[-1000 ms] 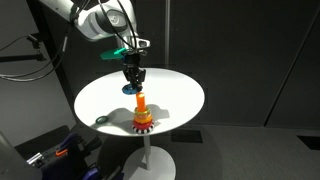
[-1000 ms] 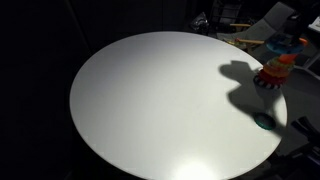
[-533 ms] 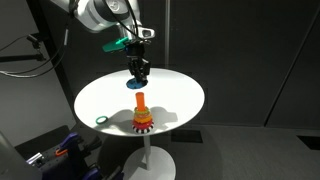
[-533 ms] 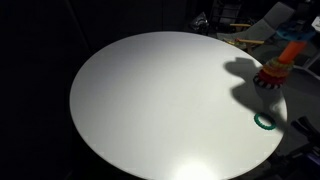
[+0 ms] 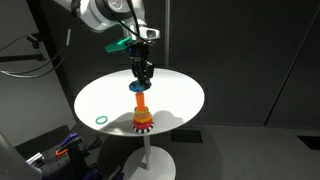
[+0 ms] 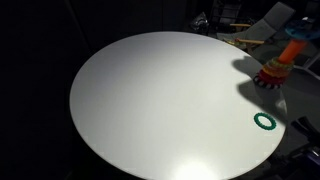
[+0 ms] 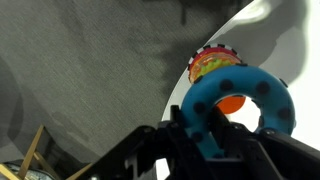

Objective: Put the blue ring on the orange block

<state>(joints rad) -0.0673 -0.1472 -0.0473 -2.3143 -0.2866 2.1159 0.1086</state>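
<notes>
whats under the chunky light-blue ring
The short orange peg sits below the chunky light-blue ring held in the tool; the wrist view shows orange through its hole, red toothed base beyond. The ring covers the peg's shaft there; contact cannot be told.

Arm: rounded white-grey links with darker bands at the joints. A thin dark cable runs beside the last link. A bright green block is mounted at the wrist. Gripper: all black, compact, narrowing downward. In the wrist view the fingers are matte black, angular and flat-faced.
</notes>
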